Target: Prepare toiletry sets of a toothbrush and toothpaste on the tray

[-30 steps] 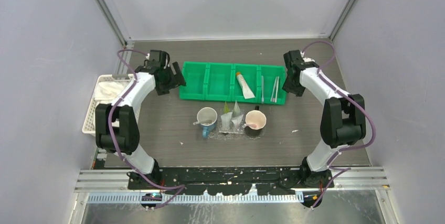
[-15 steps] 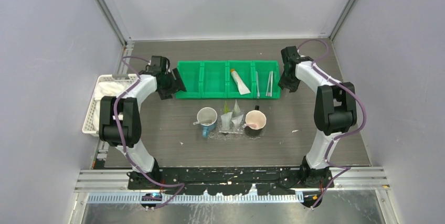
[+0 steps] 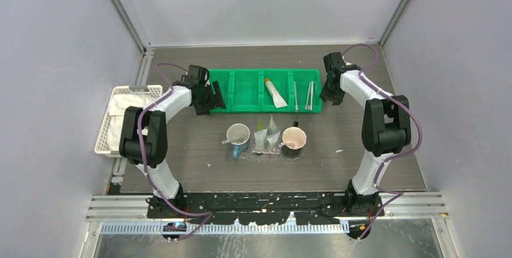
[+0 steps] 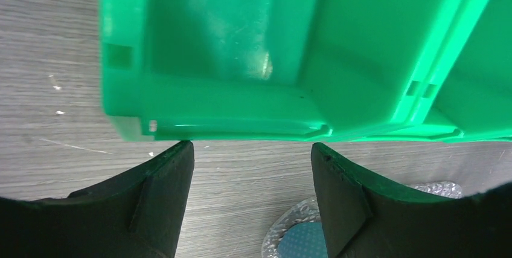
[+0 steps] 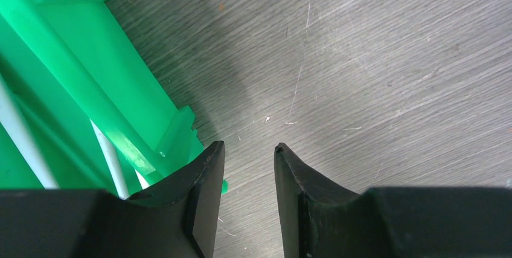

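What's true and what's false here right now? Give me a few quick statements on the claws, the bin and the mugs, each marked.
1. The left claw grips a toothbrush. False: it is open and empty, at the left end of the green bin.
2. A white tube lies in the green bin. True.
3. Both mugs stand inside the bin. False: the blue mug and the black mug stand outside it, on either side of the clear-wrapped items.
4. The right claw holds nothing. True.
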`<action>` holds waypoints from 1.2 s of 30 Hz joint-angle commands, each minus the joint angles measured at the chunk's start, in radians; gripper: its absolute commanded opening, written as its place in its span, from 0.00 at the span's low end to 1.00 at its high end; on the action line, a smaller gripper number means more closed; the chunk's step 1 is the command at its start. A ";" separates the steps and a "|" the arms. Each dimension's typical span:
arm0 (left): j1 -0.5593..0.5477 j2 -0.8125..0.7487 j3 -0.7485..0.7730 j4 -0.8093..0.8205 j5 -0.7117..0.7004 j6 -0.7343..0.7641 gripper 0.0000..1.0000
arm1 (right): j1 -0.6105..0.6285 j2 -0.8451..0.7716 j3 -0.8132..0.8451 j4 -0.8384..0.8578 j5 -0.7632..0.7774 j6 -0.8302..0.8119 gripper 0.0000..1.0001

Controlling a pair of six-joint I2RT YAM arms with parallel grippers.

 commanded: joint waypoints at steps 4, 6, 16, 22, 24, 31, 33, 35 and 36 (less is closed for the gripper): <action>-0.028 -0.012 0.055 0.013 -0.031 0.000 0.73 | -0.012 -0.080 -0.013 0.025 0.007 0.006 0.42; -0.027 -0.025 0.054 0.009 -0.037 -0.002 0.74 | -0.012 -0.085 -0.015 0.020 0.019 0.007 0.42; -0.028 -0.372 0.040 -0.087 -0.025 0.013 0.99 | -0.013 -0.438 -0.126 -0.007 0.105 0.000 0.53; -0.031 -0.693 -0.057 -0.151 -0.080 0.062 1.00 | -0.007 -0.641 -0.231 -0.018 -0.130 -0.034 0.58; -0.031 -0.821 -0.145 -0.141 -0.114 0.065 1.00 | -0.006 -0.739 -0.309 0.016 -0.226 -0.037 0.59; -0.031 -1.104 -0.426 -0.095 -0.115 0.004 1.00 | -0.005 -1.043 -0.543 0.080 -0.313 -0.021 0.78; -0.031 -1.115 -0.434 -0.113 -0.113 0.002 1.00 | -0.004 -1.072 -0.547 0.076 -0.330 -0.023 0.80; -0.031 -1.129 -0.427 -0.139 -0.116 0.004 1.00 | -0.005 -1.078 -0.534 0.058 -0.331 -0.032 0.81; -0.031 -1.138 -0.420 -0.149 -0.116 0.007 1.00 | -0.005 -1.079 -0.529 0.055 -0.331 -0.035 0.81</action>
